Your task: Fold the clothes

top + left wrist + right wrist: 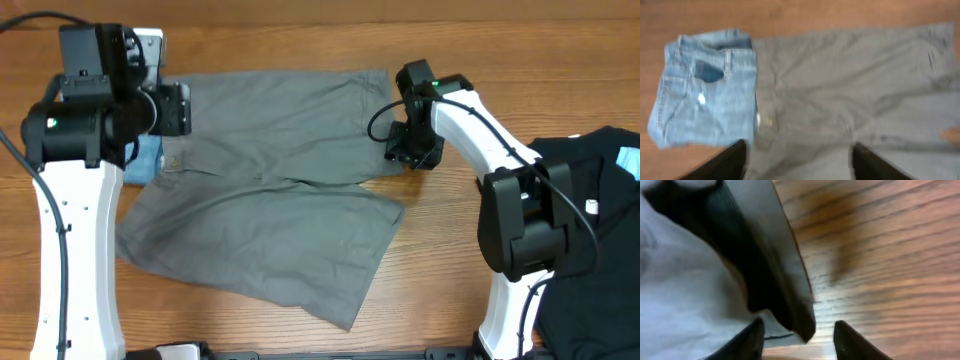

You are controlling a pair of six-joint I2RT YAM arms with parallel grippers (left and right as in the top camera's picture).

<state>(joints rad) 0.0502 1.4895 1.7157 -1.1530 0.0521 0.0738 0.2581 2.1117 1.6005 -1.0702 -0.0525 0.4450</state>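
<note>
The grey-khaki shorts (270, 190) lie spread flat across the middle of the table, waistband at the left. They also show in the left wrist view (850, 90). Folded light-blue denim shorts (705, 90) lie beside the waistband, mostly hidden under my left arm in the overhead view (145, 160). A black top (590, 200) lies at the right edge. My left gripper (797, 162) is open above the waistband. My right gripper (797, 340) is open at the far leg's hem corner (790, 300), which lies between the fingers.
The wooden table (440, 260) shows bare to the right of the shorts. The right arm's base (447, 351) stands between the shorts and the black top. The left arm's base stands at the front left.
</note>
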